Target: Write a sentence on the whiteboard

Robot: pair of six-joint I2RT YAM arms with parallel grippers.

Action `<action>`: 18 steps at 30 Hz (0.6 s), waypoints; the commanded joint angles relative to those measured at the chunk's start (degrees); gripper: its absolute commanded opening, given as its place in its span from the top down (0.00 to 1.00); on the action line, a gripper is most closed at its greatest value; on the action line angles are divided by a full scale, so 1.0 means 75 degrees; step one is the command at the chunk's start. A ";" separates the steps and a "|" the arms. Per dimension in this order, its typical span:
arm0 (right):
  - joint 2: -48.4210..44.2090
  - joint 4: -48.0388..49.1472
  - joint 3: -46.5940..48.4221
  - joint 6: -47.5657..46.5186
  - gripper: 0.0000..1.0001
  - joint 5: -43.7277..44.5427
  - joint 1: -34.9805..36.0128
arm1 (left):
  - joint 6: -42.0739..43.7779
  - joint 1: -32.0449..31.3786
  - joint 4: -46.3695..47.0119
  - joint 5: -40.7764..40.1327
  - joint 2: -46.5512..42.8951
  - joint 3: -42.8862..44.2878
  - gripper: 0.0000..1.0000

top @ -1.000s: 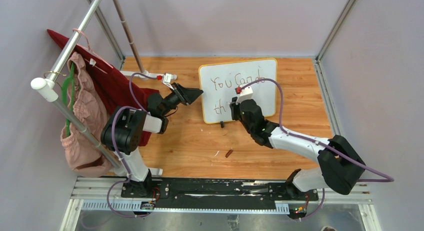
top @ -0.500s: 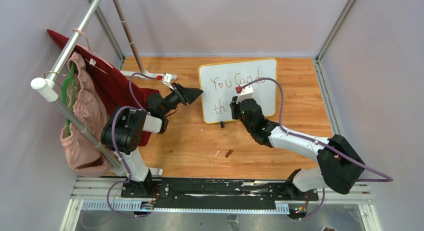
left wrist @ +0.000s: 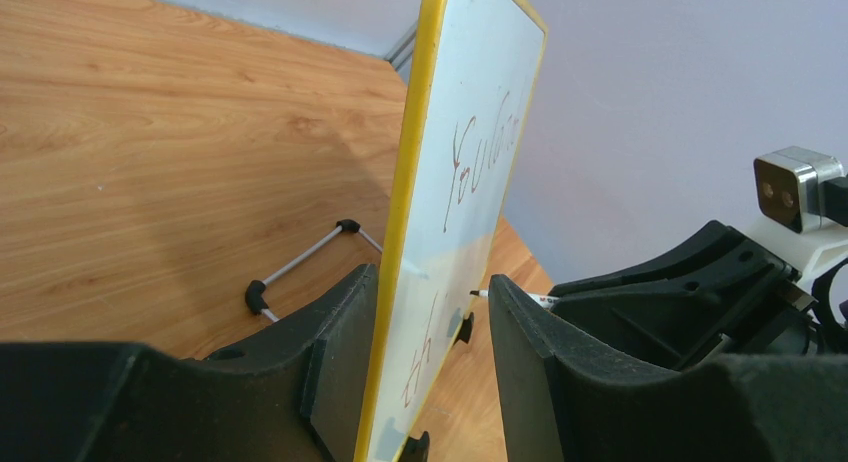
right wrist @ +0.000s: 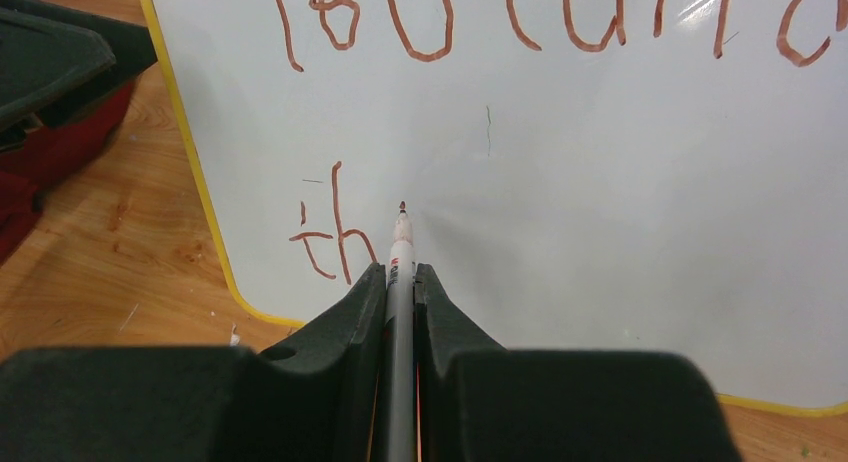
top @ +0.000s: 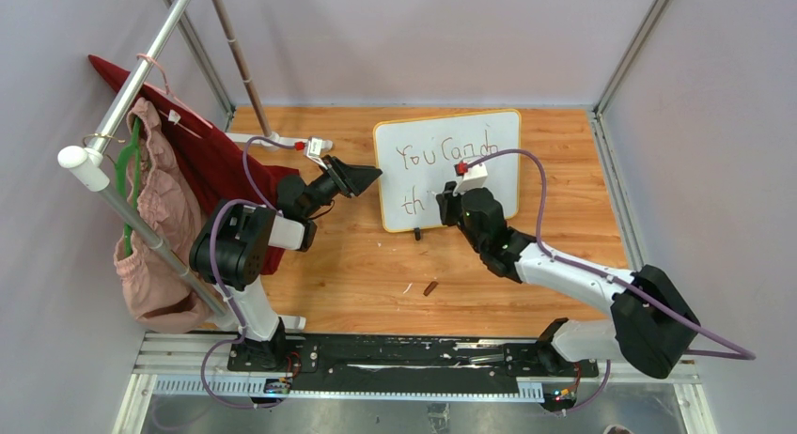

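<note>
Pale lilac-grey walls [top: 423, 39] close in a wooden desk [top: 564, 152] on three sides, with aluminium posts [top: 634, 44] in the far corners. Well left of the left gripper [top: 371, 178], a slanted metal rail [top: 141, 72] carries a red cloth [top: 211, 152], a pink garment [top: 160, 218] and a green hanger [top: 127, 185]. The light is soft and even.

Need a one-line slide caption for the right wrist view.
Right gripper holds a marker, tip aimed at the whiteboard just right of "th" in the unfinished sentence.

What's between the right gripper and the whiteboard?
A marker, clamped in the right gripper, its tip at the whiteboard beside th, shown in the right wrist view.
</note>
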 commanded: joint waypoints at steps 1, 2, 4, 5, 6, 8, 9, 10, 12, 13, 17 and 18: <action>-0.0118 -0.0073 -0.0201 0.0194 1.00 -0.0132 -0.0088 | -0.0214 0.0012 -0.0019 0.0155 0.0131 -0.0150 0.50; -0.0106 -0.0083 -0.0216 0.0199 1.00 -0.0174 -0.0082 | -0.0214 0.0006 -0.0019 0.0153 0.0128 -0.0156 0.50; -0.0050 -0.0106 -0.0240 0.0205 1.00 -0.0234 -0.0088 | -0.0214 0.0004 -0.0019 0.0161 0.0114 -0.0150 0.50; -0.0028 -0.0107 -0.0252 0.0211 1.00 -0.0254 -0.0086 | -0.0214 0.0012 -0.0019 0.0159 0.0112 -0.0159 0.50; -0.0004 -0.0113 -0.0257 0.0225 1.00 -0.0259 -0.0082 | -0.0214 0.0013 -0.0019 0.0155 0.0116 -0.0153 0.50; 0.0034 -0.0096 -0.0259 0.0230 1.00 -0.0277 -0.0088 | -0.0214 0.0011 -0.0019 0.0155 0.0122 -0.0150 0.50; 0.0065 -0.0090 -0.0248 0.0230 1.00 -0.0280 -0.0079 | -0.0214 0.0005 -0.0019 0.0153 0.0132 -0.0156 0.50; 0.0089 -0.0076 -0.0238 0.0233 1.00 -0.0293 -0.0081 | -0.0214 0.0006 -0.0019 0.0152 0.0137 -0.0152 0.50; 0.0136 -0.0072 -0.0196 0.0228 1.00 -0.0318 -0.0083 | -0.0214 0.0010 -0.0022 0.0158 0.0135 -0.0143 0.50; 0.0170 -0.0081 -0.0170 0.0230 1.00 -0.0313 -0.0084 | -0.0214 0.0011 -0.0025 0.0163 0.0145 -0.0139 0.50; 0.0291 -0.0101 -0.0067 0.0201 1.00 -0.0291 -0.0085 | -0.0214 0.0009 -0.0030 0.0164 0.0143 -0.0148 0.50; 0.0314 -0.0112 -0.0051 0.0197 1.00 -0.0267 -0.0079 | -0.0206 0.0012 -0.0030 0.0164 0.0143 -0.0140 0.50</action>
